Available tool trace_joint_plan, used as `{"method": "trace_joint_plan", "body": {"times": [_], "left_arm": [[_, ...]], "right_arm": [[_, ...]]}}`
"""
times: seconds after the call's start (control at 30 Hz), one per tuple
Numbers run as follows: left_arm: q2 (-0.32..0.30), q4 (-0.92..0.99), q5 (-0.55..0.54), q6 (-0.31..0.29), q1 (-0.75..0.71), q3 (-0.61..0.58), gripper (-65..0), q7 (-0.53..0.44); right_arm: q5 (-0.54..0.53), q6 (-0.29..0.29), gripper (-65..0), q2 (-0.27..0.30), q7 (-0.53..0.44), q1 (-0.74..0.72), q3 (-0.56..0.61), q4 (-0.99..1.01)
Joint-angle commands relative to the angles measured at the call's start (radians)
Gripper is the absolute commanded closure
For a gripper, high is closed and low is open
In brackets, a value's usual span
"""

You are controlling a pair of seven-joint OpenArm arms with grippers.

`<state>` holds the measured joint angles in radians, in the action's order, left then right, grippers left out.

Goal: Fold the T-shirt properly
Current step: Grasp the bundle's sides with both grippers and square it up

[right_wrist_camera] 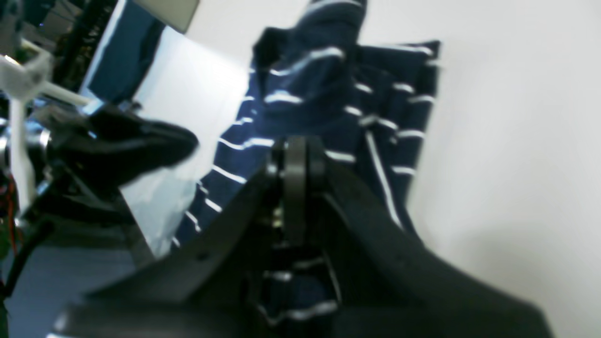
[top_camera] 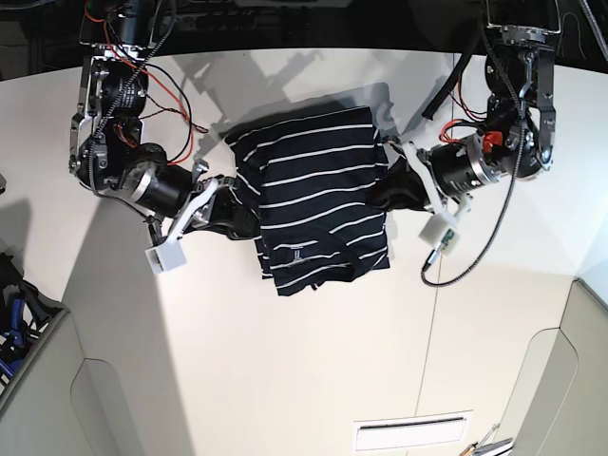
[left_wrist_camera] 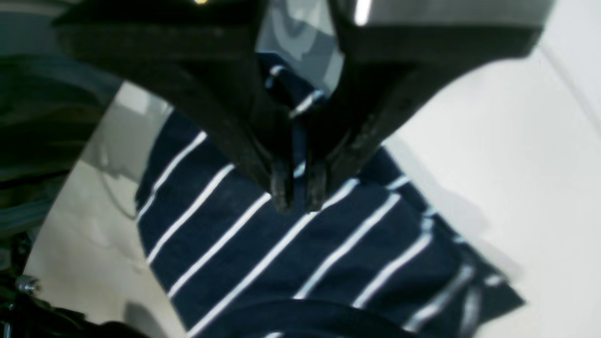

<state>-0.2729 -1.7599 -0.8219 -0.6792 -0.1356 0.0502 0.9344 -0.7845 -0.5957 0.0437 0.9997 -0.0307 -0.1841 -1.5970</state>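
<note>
Gripping the T-shirt [top_camera: 318, 190] from opposite edges, your left claw [left_wrist_camera: 298, 190] and right claw [right_wrist_camera: 295, 155] are clamped on cloth above the counter [top_camera: 285, 370].

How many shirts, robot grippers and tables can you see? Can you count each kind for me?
T-shirt: 1, navy with white stripes
Grippers: 2, the left gripper and the right gripper, one at each side of the shirt
Table: 1, white
Total: 4 things
</note>
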Motion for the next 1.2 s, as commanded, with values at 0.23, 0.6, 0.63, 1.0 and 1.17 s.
{"method": "trace_joint_plan", "body": {"times": [0.23,0.6,0.63,1.0,1.17], "left_arm": [[0.05,0.089,0.039,-0.014,0.011,0.002,-5.4,-0.033],[0.051,0.173,0.147,-0.014,0.089,0.003,-5.4,-0.071],[0.051,0.173,0.155,-0.014,0.095,0.003,-5.4,-0.071],[0.05,0.157,0.138,-0.013,0.102,0.003,-5.4,-0.069],[0.051,0.101,0.124,-0.013,0.085,0.003,-5.4,-0.062]], "right_arm": [[0.132,-0.003,0.0,0.0,-0.062,-0.01,0.123,-0.014],[0.134,-0.003,0.0,-0.008,-0.085,0.075,0.14,-0.014],[0.134,-0.003,0.0,-0.011,-0.085,0.08,0.14,-0.014],[0.163,-0.003,0.0,-0.033,-0.113,0.071,0.14,-0.014],[0.149,-0.003,0.0,-0.033,-0.114,0.041,0.14,-0.017]]}}
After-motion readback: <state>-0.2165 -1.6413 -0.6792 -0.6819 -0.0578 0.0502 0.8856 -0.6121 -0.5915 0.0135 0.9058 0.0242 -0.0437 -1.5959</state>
